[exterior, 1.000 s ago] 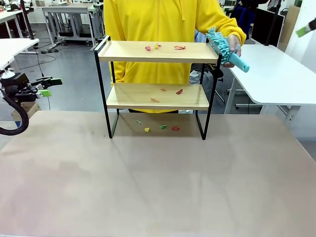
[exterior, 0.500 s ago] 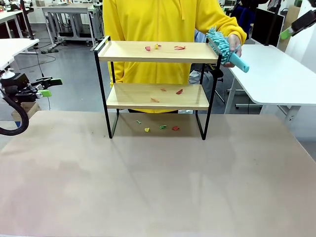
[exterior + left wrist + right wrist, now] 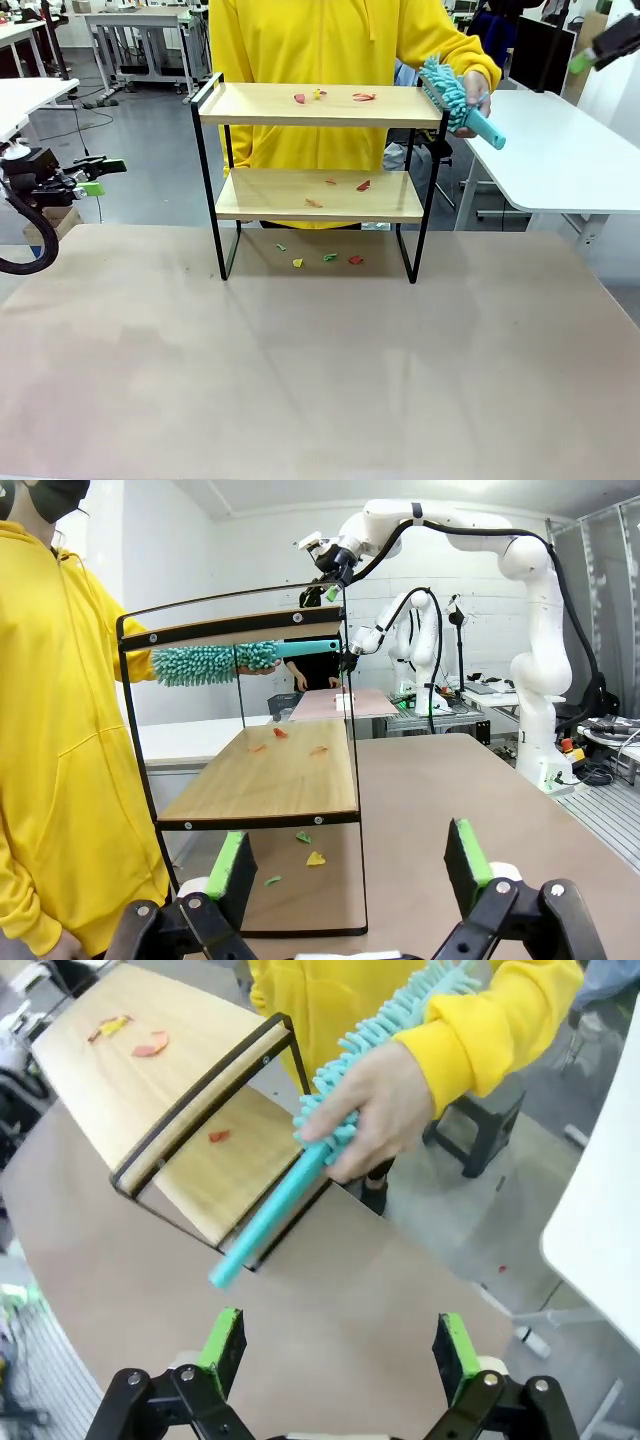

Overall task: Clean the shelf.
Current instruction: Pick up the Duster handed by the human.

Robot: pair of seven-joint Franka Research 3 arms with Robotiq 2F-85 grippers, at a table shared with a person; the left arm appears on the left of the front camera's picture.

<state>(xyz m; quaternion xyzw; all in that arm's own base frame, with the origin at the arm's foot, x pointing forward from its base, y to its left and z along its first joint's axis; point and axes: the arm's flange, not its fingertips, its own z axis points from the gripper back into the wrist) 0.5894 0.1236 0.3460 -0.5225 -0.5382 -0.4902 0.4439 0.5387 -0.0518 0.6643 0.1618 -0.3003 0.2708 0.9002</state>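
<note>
Your left tool [image 3: 100,176] and right tool [image 3: 340,1318] hung released, empty. Shelf [image 3: 320,105] stood far-middle on the surface [image 3: 320,380], scraps [image 3: 363,97] on both boards. A person's hand [image 3: 472,95] held a teal duster [image 3: 441,86] at its right end.

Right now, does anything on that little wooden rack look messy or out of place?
Yes: small red, yellow and green scraps litter the two-tier wooden shelf with its black metal frame, on both boards, and the beige table beneath it.

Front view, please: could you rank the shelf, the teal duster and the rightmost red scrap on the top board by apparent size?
Largest: the shelf.
Next: the teal duster.
Smallest: the red scrap.
Distances are similar, so no doubt.
</note>
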